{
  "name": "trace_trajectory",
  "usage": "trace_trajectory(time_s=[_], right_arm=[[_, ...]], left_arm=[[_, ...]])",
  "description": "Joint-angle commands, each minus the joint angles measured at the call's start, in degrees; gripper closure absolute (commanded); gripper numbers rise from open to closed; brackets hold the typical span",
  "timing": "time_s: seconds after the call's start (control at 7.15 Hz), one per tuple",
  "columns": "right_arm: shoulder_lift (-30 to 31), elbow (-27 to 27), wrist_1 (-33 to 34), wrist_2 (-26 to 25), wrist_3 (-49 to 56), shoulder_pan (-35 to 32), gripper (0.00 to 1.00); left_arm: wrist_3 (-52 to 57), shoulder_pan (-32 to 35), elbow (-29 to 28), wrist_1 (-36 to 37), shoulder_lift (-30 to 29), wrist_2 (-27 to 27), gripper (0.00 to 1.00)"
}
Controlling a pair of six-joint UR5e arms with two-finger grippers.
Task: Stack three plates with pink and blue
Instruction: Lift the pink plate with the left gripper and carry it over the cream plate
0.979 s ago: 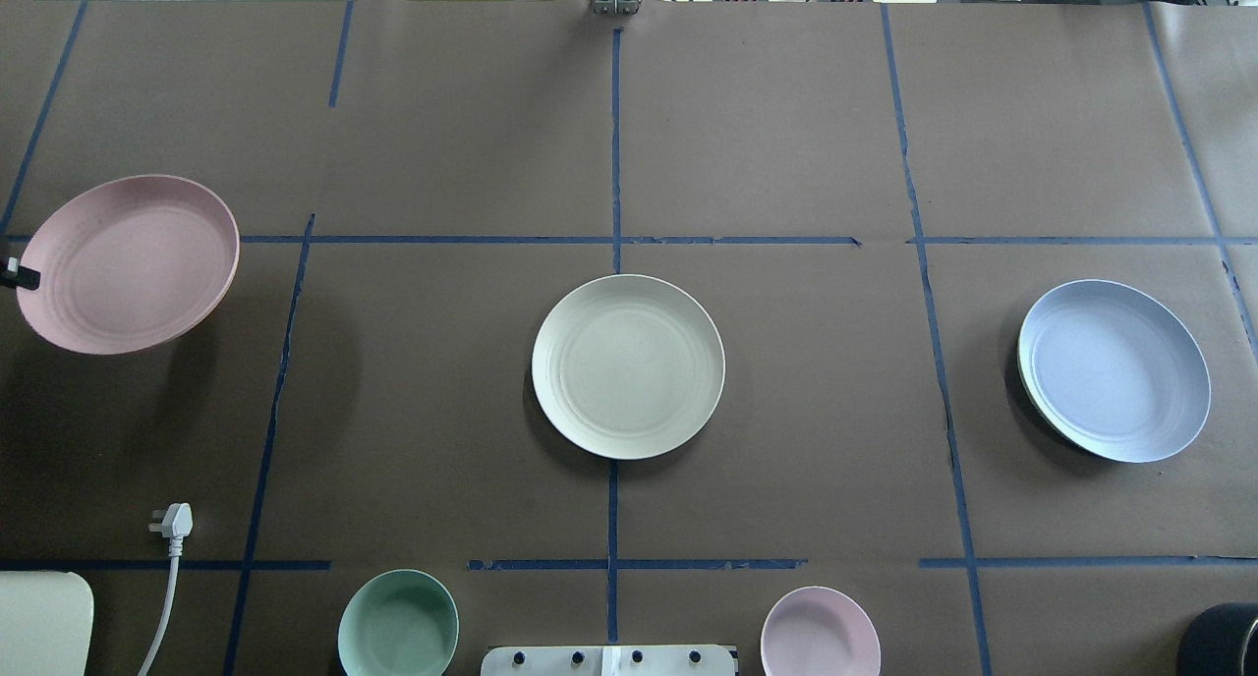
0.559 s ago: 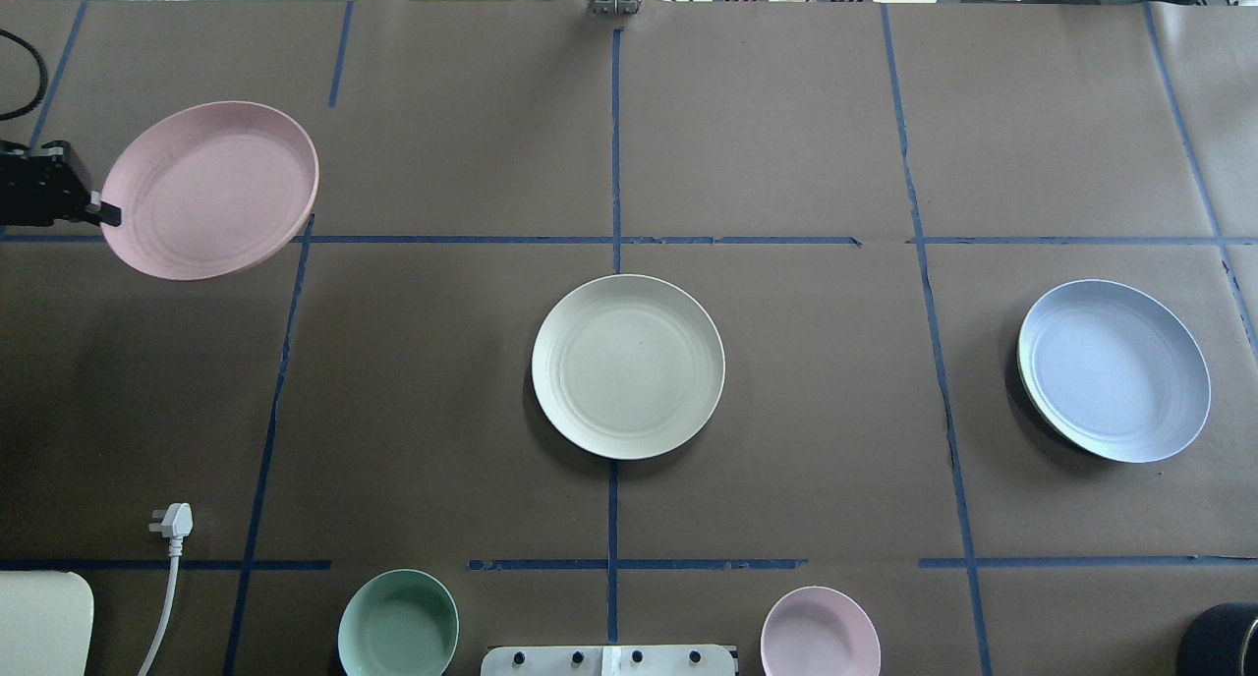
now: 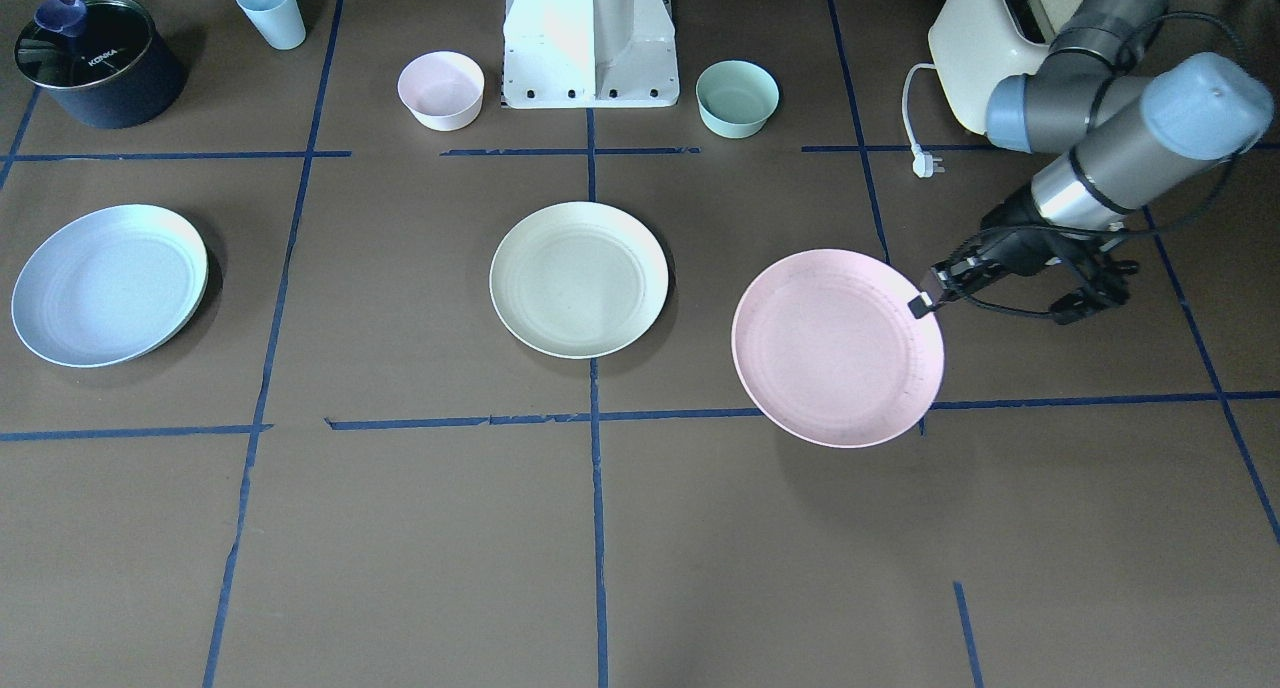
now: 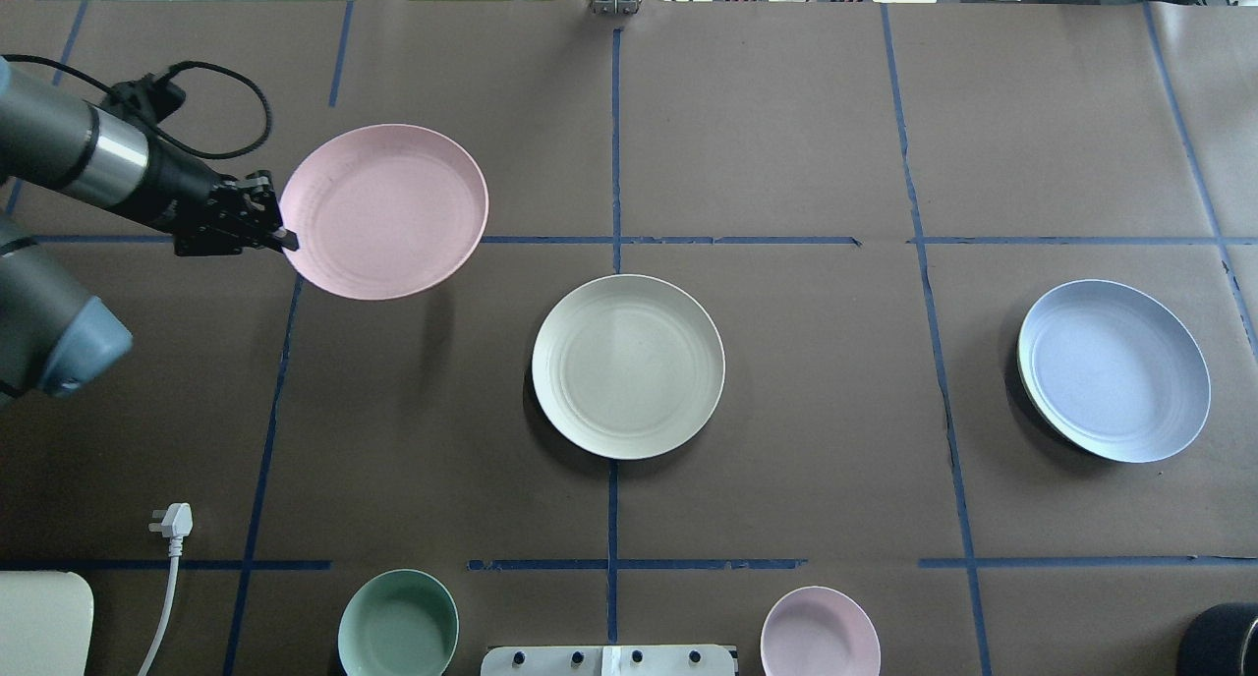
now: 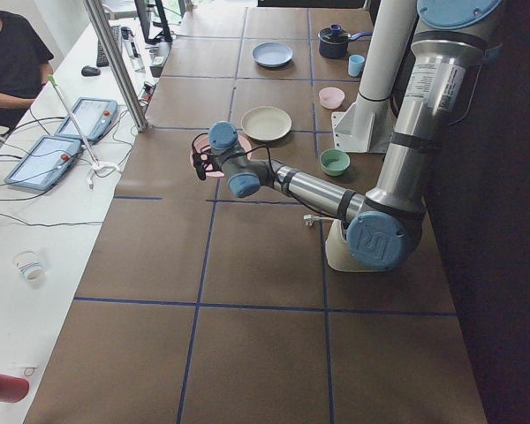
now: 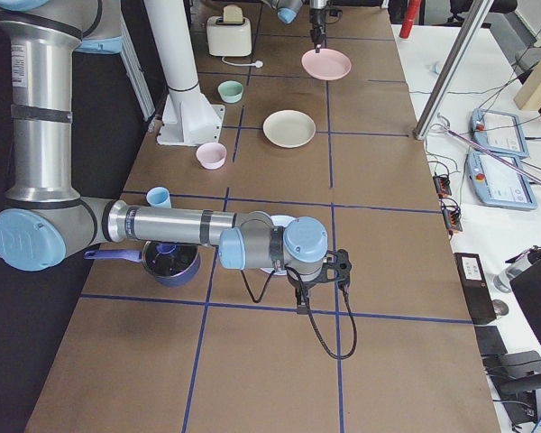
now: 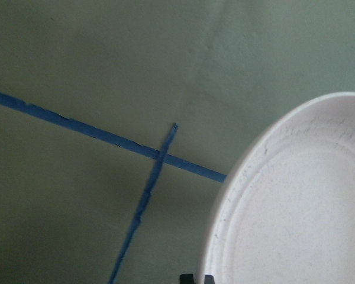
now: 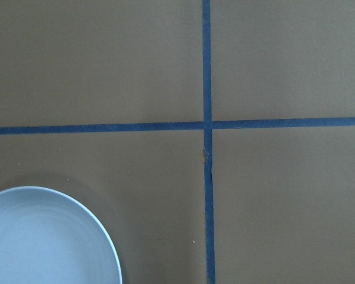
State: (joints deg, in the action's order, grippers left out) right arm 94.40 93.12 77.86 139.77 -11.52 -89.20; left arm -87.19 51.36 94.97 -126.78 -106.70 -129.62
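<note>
My left gripper (image 4: 286, 240) is shut on the near-left rim of the pink plate (image 4: 383, 211) and holds it level above the table, left of the cream plate (image 4: 628, 366). The front view shows the same grip (image 3: 920, 303) on the pink plate (image 3: 838, 346), with its shadow below. The left wrist view shows the pink plate (image 7: 296, 207) over blue tape. The blue plate (image 4: 1114, 369) lies at the right, on what looks like another plate. My right gripper (image 6: 302, 308) shows only in the right side view, hovering near the blue plate (image 8: 47, 236); it is open.
A green bowl (image 4: 398, 625) and a pink bowl (image 4: 821, 632) stand by the robot base (image 3: 590, 38). A white plug (image 4: 174, 521) and toaster (image 3: 985, 48) are at the near left. A dark pot (image 3: 95, 63) and blue cup (image 3: 272, 10) are at the near right.
My left arm has carried the pink plate from the table's far left edge, first away from the robot, then right toward the cream plate. The other plates have not moved.
</note>
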Motion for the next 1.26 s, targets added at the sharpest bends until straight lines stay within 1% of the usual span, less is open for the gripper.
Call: trace_trajectory(time_s=[0.0,0.14,0.42,0.56,0.7,1.12], right_arm=[[0.17,-0.05,-8.84,0.06,-12.69,2.97,0.0],[0.44,-0.05,-9.91,0.23,-13.17,3.07,0.0],[0.44,-0.05,-10.01,0.32,-13.26,3.86,0.0],[0.44,0.04,-10.01,0.32,-13.35,3.86,0.0],[0.44,0.04,-10.01,0.32,-13.35,3.86,0.0],[0.44,0.04,-10.01,0.32,-13.35,3.86,0.0]], left_arm=[[-9.27,-9.22,1.53,2.94,-6.12,8.12,1.0],[-12.1,-12.91,1.71,4.24,-8.67,11.72,1.0],[-14.67,-16.62,1.97,5.84,-11.68,12.28,1.0],[-14.68,-18.03,1.97,5.84,-11.77,14.63,1.0],[-14.68,-20.66,1.8,5.84,-11.95,15.88,1.0],[-14.77,-21.99,1.97,5.84,-11.95,15.89,1.0]])
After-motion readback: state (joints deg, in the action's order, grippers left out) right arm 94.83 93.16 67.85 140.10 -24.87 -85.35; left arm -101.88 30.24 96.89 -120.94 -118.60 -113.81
